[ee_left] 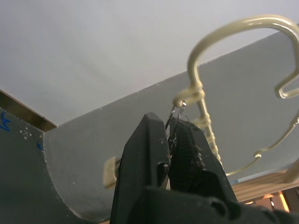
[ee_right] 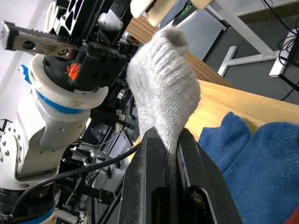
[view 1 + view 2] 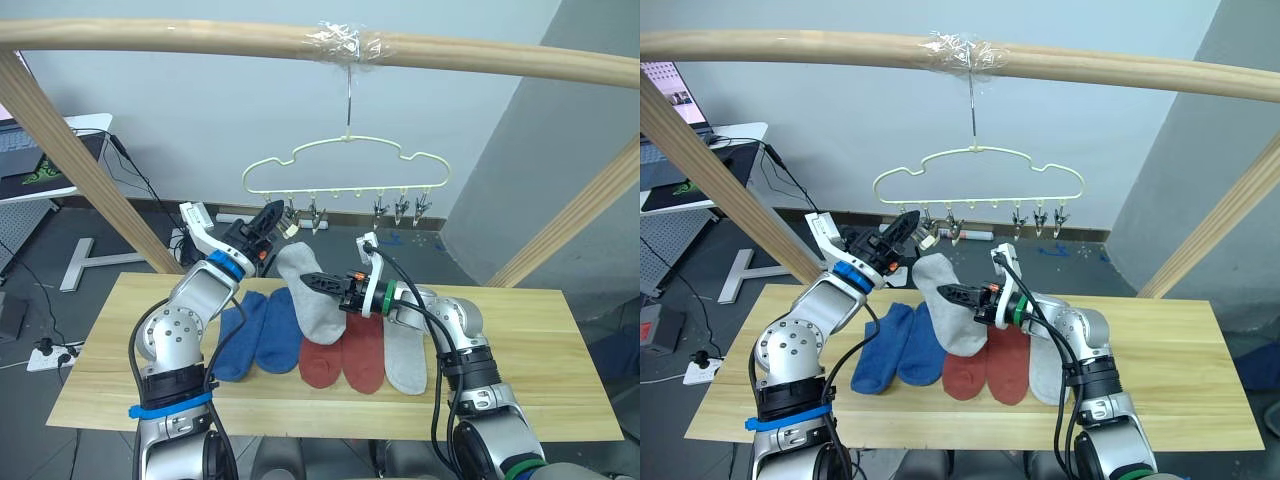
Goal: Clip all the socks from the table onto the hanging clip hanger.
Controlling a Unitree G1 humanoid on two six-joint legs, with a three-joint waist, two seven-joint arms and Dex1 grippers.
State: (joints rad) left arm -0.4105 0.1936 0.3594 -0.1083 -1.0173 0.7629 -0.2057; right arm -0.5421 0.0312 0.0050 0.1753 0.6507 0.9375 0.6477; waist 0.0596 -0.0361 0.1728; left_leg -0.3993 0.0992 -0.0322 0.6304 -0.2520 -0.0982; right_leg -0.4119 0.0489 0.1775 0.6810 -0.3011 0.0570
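The table (image 3: 560,340) in front of me is pale plank wood with plain grain, standing on a dark grey floor before a light wall with a darker grey panel to my right. A thick round wooden bar (image 3: 180,38) crosses overhead on slanted wooden struts, and a desk with a laptop (image 3: 25,160) sits off to my left.

From the bar, under a wad of clear tape, hangs the hanger (image 3: 345,165): thin yellow-green wire in a wavy outline, small metal clips dangling along its lower edge.

Five socks lie flat on the table side by side, soft knit: two blue socks (image 3: 250,335) to my left, two red socks (image 3: 345,358) in the middle, one grey sock (image 3: 405,355) to my right.

My right gripper (image 3: 318,284) is closed on the sixth, a ribbed grey held sock (image 3: 305,290), lifted above the table with its cuff up, just under the leftmost clips.

My left gripper (image 3: 270,222) is raised to the hanger's left end, fingers pinched on a clip (image 1: 175,112) there.
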